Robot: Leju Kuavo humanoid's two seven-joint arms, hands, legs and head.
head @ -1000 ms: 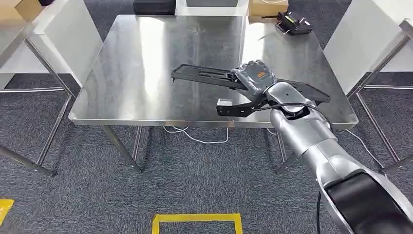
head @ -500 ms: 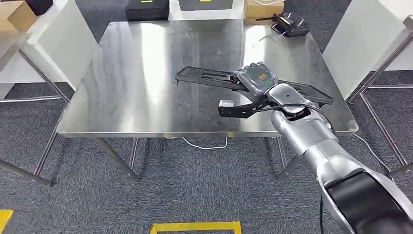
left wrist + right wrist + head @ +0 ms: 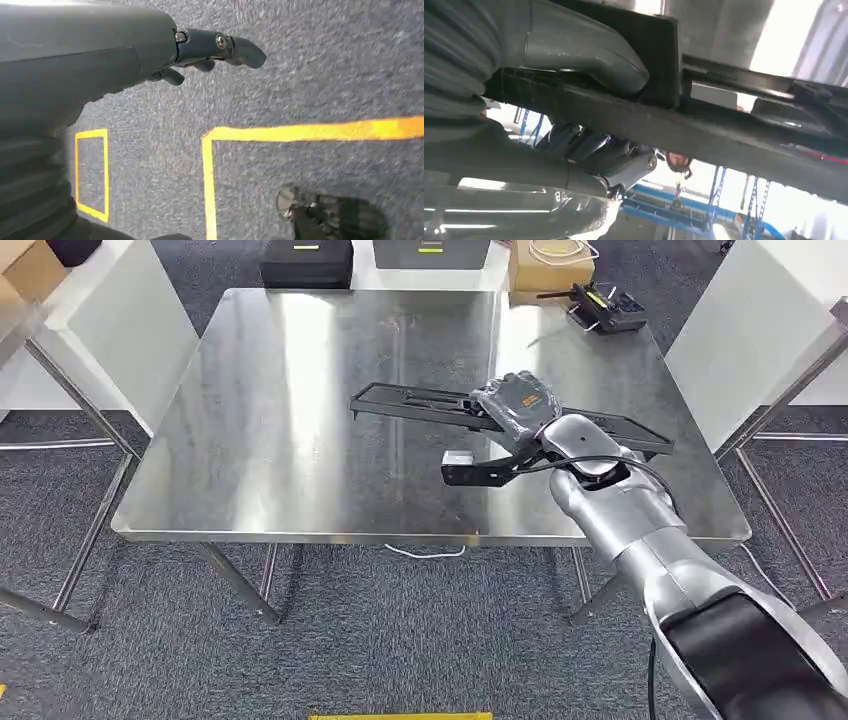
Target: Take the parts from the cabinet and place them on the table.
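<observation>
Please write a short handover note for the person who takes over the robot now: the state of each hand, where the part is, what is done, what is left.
Right hand: grips the long flat black plastic part near its middle, above the stainless steel table.
Left hand: holds nothing, hangs over the grey carpet with yellow tape lines.
Done: part is at the table.
Left: lower it onto the table, let go. I cannot tell whether it already touches the surface.

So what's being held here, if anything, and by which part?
The right hand grips the long black part near its middle, above the table. The left hand holds nothing.
</observation>
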